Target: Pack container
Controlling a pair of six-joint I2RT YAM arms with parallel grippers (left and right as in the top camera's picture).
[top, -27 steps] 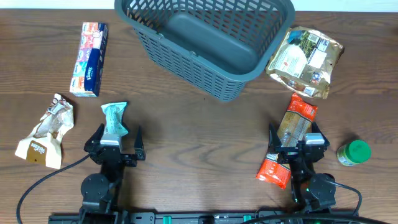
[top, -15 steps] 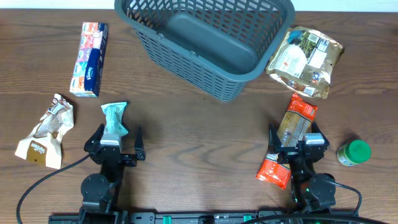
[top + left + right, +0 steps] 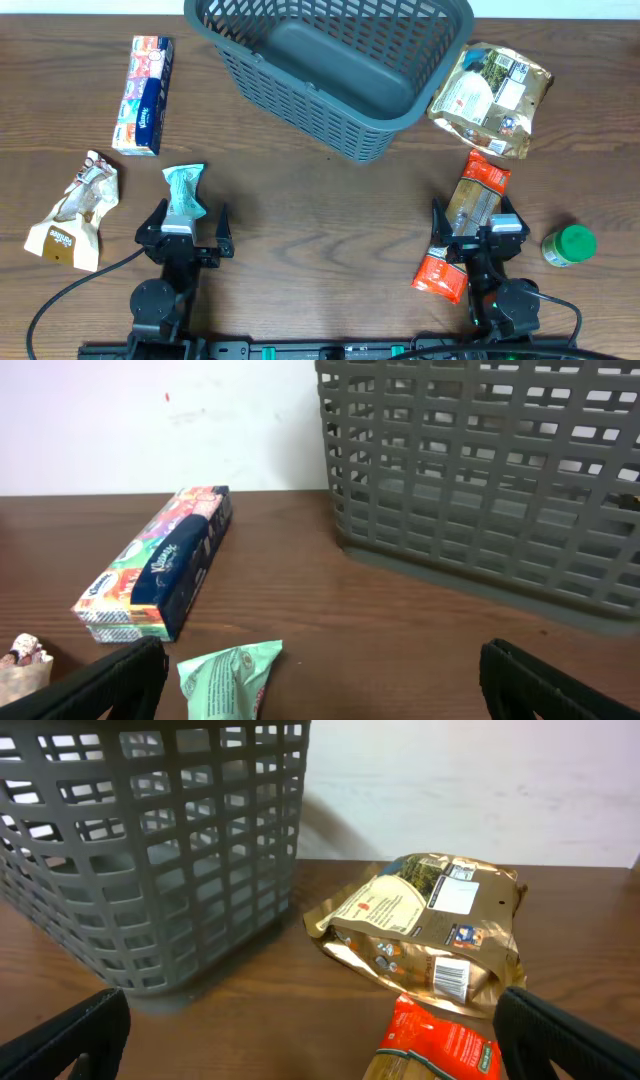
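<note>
We mark, on the wooden table (image 3: pixel 320 210), a mint-green packet (image 3: pixel 184 190) lying between the left fingers (image 3: pixel 153 222), nearer the left one. A crumpled beige packet (image 3: pixel 72 212) sits to their left, and a tissue pack (image 3: pixel 142 95) lies well ahead. A red-orange packet (image 3: pixel 478 195) runs between the right fingers (image 3: pixel 438 218). A gold pouch (image 3: pixel 490 98) lies ahead, and a green-capped jar (image 3: pixel 568 245) stands to their right.

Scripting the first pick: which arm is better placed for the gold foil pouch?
Right. The gold pouch lies right of the container, ahead of the open right gripper and in its wrist view; the left gripper sits on the other side.
</note>
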